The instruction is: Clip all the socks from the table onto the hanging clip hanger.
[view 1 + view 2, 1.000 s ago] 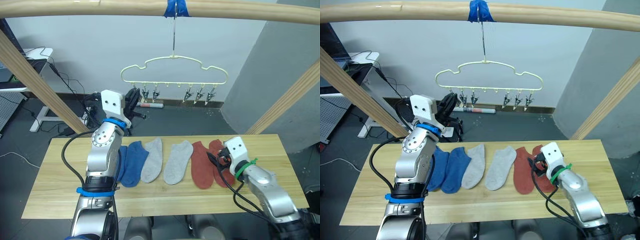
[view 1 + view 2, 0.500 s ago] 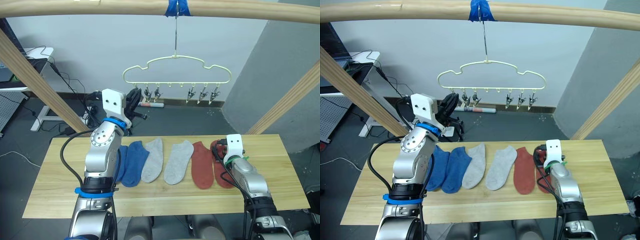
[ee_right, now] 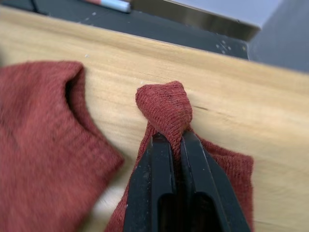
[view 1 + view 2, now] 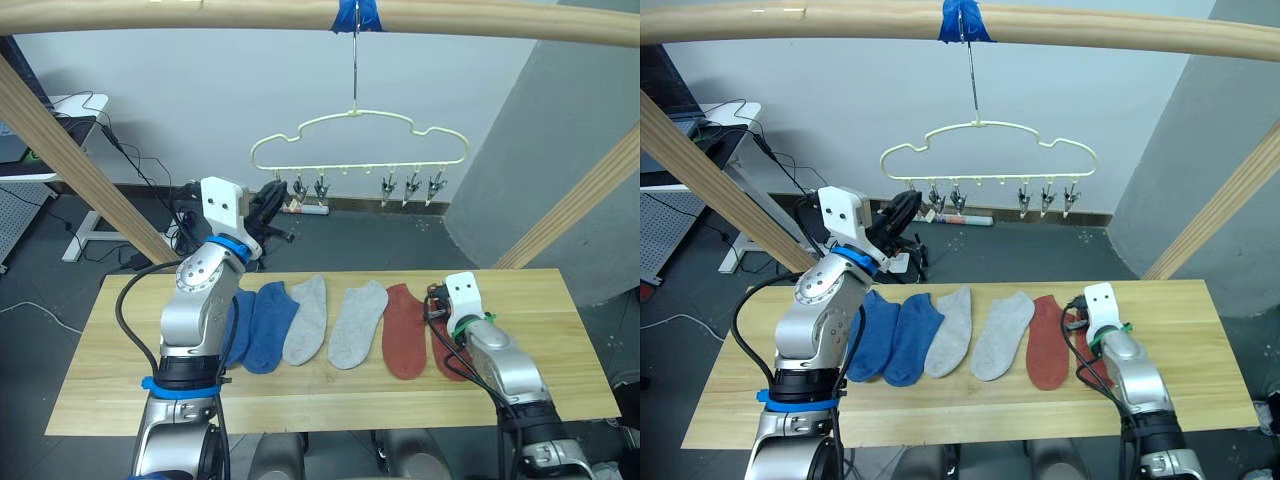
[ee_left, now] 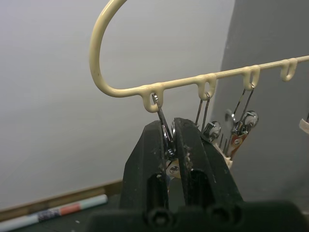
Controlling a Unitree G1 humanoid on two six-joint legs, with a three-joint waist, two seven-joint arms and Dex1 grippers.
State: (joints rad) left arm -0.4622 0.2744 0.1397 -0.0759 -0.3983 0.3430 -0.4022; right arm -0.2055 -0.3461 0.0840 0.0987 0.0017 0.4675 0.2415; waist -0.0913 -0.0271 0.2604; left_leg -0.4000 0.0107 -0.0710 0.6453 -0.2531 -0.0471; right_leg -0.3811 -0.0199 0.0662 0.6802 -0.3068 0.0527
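Socks (image 4: 330, 322): six lie in a row on the surface (image 4: 120, 390) below the clip hanger (image 4: 358, 142) — two blue, two grey, two rust. My right end effector (image 3: 175, 145) is pinched shut on the outermost rust sock's (image 3: 166, 108) cuff; I should lift straight up, keeping the fold. My left end effector (image 5: 170, 145) is squeezed on the hanger's end clip (image 5: 166, 140), one of six.

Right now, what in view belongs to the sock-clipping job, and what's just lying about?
Job: six socks on the table; rust red sock pinched by right gripper; clip hanger; end clip squeezed by left gripper.

Lying about: marker, floor cables, wooden beam.
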